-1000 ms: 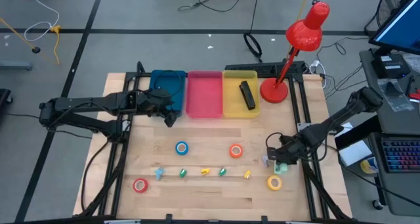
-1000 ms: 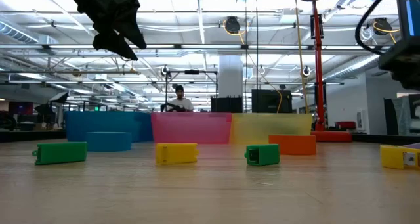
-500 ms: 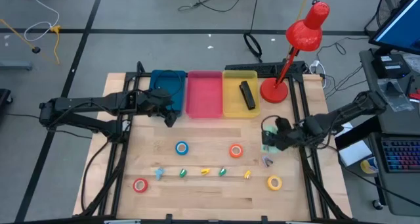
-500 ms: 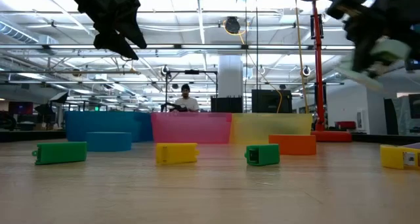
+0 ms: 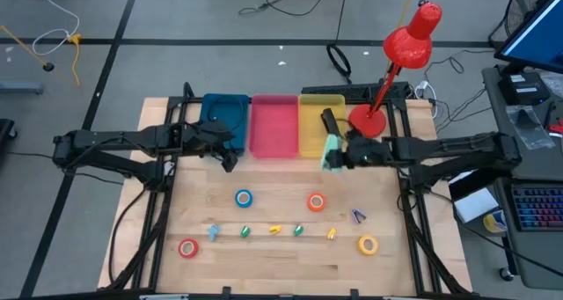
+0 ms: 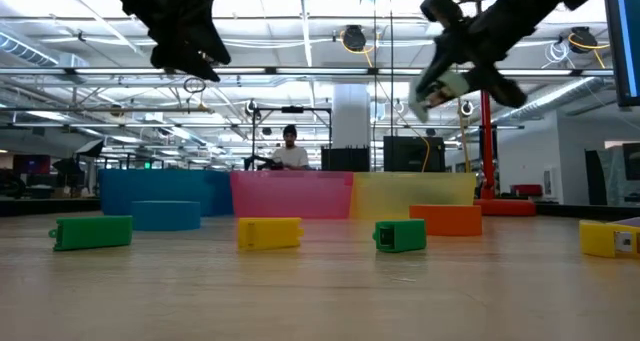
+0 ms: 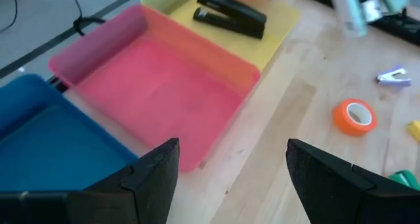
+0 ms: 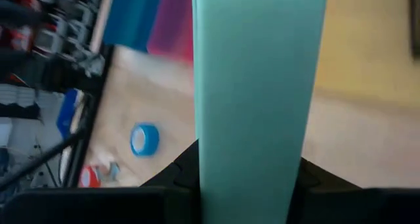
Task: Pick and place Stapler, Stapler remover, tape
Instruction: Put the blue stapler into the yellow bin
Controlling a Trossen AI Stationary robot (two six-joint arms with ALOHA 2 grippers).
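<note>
Four ring-shaped tape rolls lie on the wooden surface [image 5: 202, 247]: blue [image 5: 244, 198], orange [image 5: 316, 202], red [image 5: 187, 247], yellow [image 5: 368, 245]. One black stapler [image 5: 332, 127] lies in the yellow tray [image 5: 310, 140]. The right gripper [image 5: 336, 155], beside that tray, has its jaws clamped on one pale green block [image 5: 332, 153]. The left gripper [image 5: 228, 152] has its jaws apart, by the blue tray [image 5: 222, 108].

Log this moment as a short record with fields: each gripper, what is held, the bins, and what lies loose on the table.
right gripper: at the front edge of the yellow bin, shut on a mint-green stapler
left gripper: open, empty, in front of the blue bin
yellow bin: holds a black stapler
pink bin: nothing seen in it
tape on table: blue, orange, red, yellow
staple remover: lying right of the orange tape
</note>
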